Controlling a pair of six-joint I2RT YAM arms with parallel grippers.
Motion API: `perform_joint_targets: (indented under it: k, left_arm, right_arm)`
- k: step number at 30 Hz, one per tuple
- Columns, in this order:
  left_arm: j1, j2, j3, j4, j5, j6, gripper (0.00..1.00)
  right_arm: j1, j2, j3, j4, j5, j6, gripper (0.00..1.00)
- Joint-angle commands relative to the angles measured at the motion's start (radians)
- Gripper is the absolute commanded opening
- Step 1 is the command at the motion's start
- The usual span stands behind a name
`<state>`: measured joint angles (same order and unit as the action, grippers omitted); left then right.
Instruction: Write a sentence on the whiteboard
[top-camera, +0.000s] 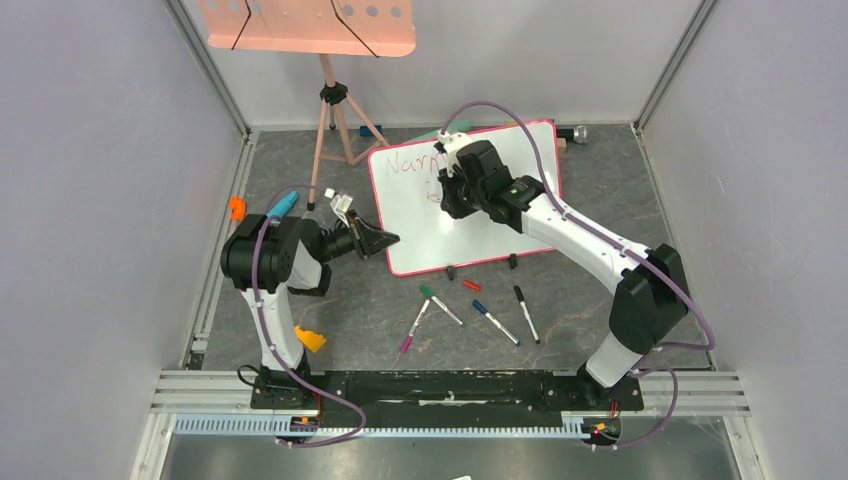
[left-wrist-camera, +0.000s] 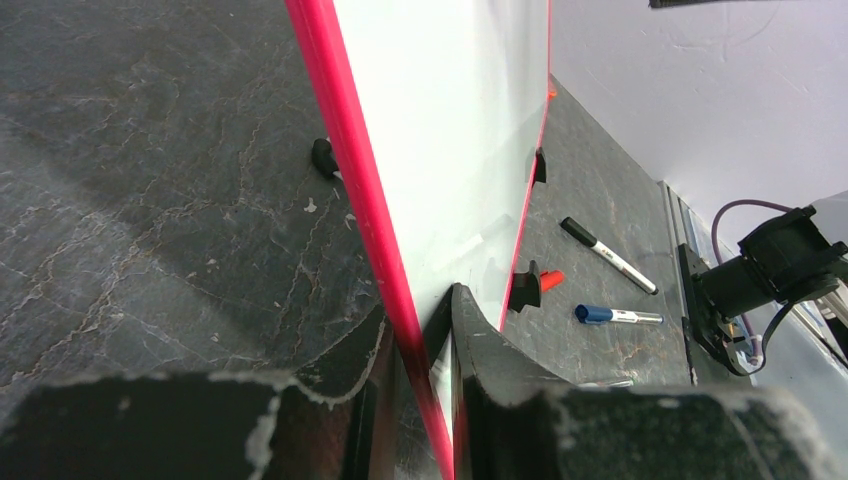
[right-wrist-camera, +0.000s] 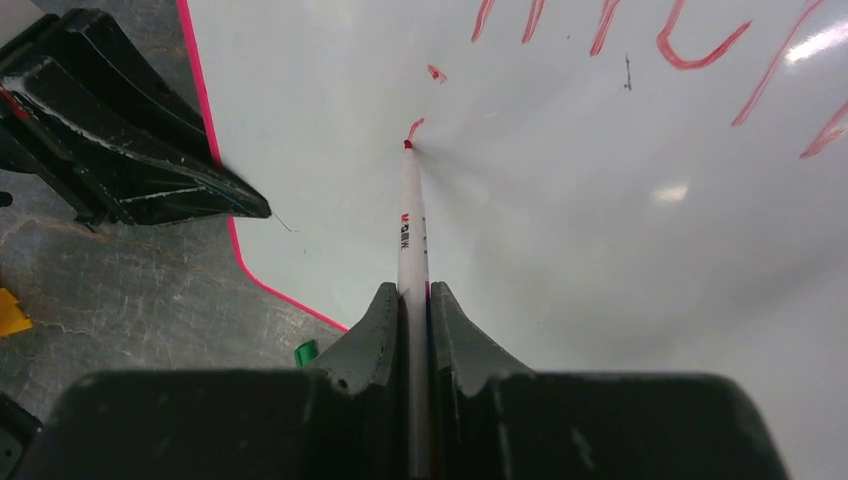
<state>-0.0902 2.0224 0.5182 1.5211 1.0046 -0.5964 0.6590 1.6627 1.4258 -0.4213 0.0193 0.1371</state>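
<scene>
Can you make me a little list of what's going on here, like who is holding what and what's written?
left gripper: shut on the whiteboard edge, steadying it
right gripper: shut on a marker, red tip on the board
writing: one red word along the top, a short stroke below it
loose markers: four on the table, in front of the board

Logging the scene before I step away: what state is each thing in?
whiteboard: standing on its long edge
sentence: unfinished, one line and a stroke
left gripper: shut on the whiteboard
right gripper: shut on the red marker
red marker: uncapped, tip touching the whiteboard
blue marker: capped, lying on the table
</scene>
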Motion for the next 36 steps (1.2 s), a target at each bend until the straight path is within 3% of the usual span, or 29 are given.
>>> perform_joint_targets:
  k: [1,18,36]
  left_arm:
    - [0.018,0.030,0.017,0.036,-0.129,0.116,0.04]
    - [0.019,0.029,0.017,0.036,-0.129,0.116,0.04]
    - [0.019,0.028,0.015,0.036,-0.129,0.118,0.05]
  right_arm:
    - [-0.004,-0.027,-0.050,0.000,0.011,-0.011,0.00]
    - [-0.004,-0.072,0.038,0.022,-0.057,-0.028,0.00]
    - [-0.003,-0.014,0.134,-0.093,0.089,-0.026,0.00]
